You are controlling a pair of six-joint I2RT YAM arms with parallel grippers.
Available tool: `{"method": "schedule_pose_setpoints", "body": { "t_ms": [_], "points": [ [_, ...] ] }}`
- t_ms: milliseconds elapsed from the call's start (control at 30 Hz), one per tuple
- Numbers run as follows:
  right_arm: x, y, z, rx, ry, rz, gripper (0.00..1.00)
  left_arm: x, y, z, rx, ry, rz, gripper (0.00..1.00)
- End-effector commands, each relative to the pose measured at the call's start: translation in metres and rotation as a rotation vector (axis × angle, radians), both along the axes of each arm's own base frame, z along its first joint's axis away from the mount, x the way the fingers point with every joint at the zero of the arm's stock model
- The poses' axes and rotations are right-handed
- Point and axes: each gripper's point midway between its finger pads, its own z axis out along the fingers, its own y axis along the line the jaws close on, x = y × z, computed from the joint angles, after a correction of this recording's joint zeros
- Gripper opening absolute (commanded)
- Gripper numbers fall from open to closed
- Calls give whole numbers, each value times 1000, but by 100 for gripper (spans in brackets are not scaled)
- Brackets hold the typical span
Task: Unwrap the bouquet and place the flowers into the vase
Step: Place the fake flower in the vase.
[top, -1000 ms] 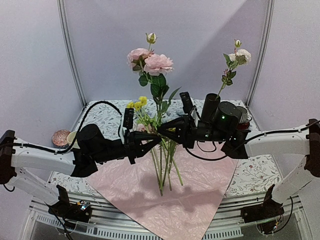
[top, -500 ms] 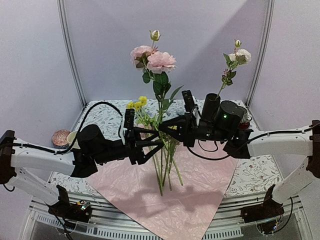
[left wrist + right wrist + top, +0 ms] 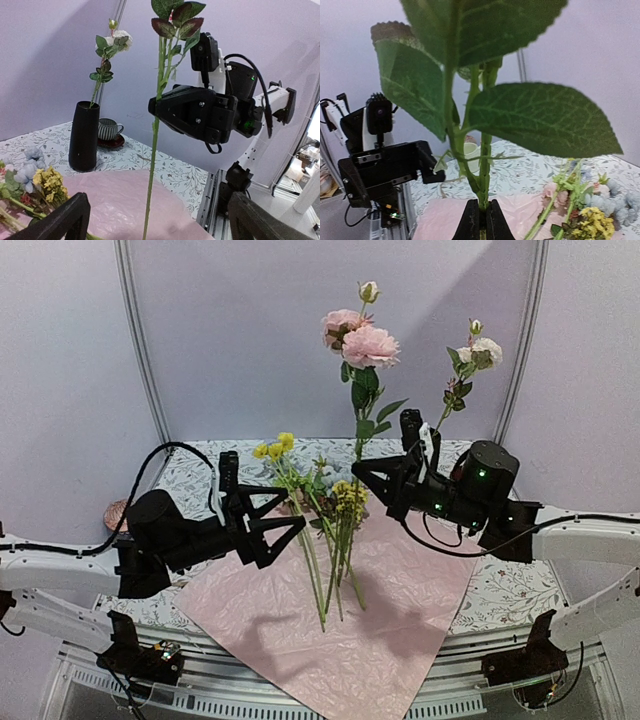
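One pink rose pinched by its stem in my right end effector, held upright above the bench, my left end effector spread wide beside the other flowers on pink wrapping paper, black vase behind, holding a white flower

The vase, a slim black cylinder, is standing upright and holding one cream flower. Just left of the vase, a pink rose stem is hanging vertically in the air, clamped mid-stem by the right gripper. Further left of the vase, the remaining flowers are lying loose on the unfolded pink wrapping paper.
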Motion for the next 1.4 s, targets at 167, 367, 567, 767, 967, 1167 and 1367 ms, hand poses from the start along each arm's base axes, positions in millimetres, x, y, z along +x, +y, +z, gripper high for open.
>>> {"method": "schedule_pose_setpoints", "body": {
  "t_ms": [167, 367, 567, 767, 967, 1167, 1367],
  "points": [
    [51, -76, 0, -84, -48, -373, 3, 4, 15, -9, 42, -14, 74, 98],
    [79, -131, 10, -73, -58, -550, 2, 5, 14, -12, 49, -4, 75, 98],
    [89, -161, 50, -26, -178, -641, 2, 6, 15, -14, 47, -1, 79, 98],
    [103, -161, 104, -30, -330, -714, 2, 6, 14, -13, 45, -2, 80, 98],
    [123, -166, 141, -42, -435, -789, 2, 7, 15, -10, 41, -6, 84, 98],
    [145, -180, 163, -23, -495, -822, 2, 8, 17, -12, 47, -13, 98, 98],
    [174, -188, 164, -15, -476, -829, 2, 9, 16, -12, 50, -21, 102, 98]
  ]
}}
